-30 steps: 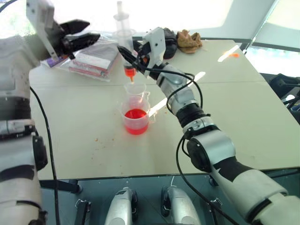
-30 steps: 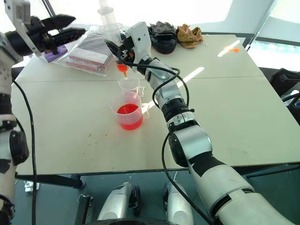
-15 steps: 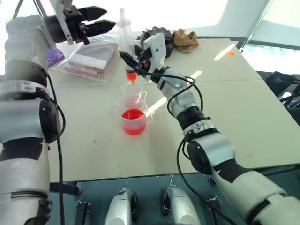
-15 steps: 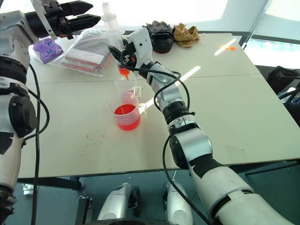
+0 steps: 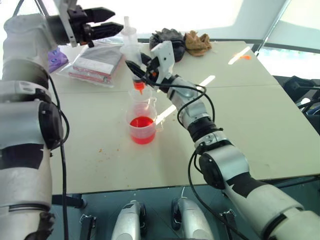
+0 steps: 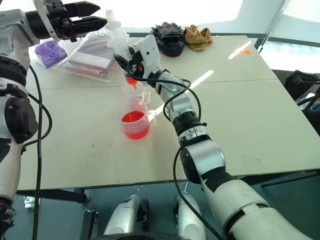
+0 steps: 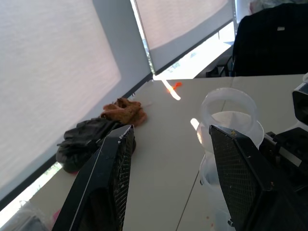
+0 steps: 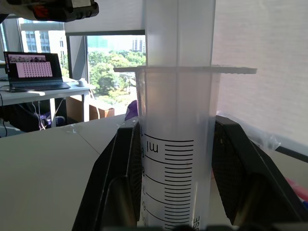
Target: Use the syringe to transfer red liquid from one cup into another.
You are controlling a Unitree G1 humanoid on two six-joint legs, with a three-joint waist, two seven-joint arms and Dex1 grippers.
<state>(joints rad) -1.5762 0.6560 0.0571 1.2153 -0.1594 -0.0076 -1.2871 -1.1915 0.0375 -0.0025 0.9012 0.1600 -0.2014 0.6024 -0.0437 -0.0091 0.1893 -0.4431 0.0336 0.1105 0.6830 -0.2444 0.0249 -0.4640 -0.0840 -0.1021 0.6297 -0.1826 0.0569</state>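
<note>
right gripper [image 5: 136,64] in the upper middle of the frame, fingers clamped on the barrel of the syringe [image 5: 132,56], upright, white plunger drawn out at the top, orange tip pointing down just over the mouth of the narrower cup [image 5: 142,95]. directly below in the picture, touching or nearly touching that cup, the wider beaker [image 5: 143,125] with red liquid [image 5: 143,123] in its lower part. left gripper [image 5: 102,24] at the upper left of the frame, raised over the table [image 5: 240,115], fingers apart and holding nothing, pointing toward the plunger top. under it a plastic bag [image 5: 97,59] with flat packs. black and brown gloves [image 5: 181,39] at the upper middle edge of the table.
</note>
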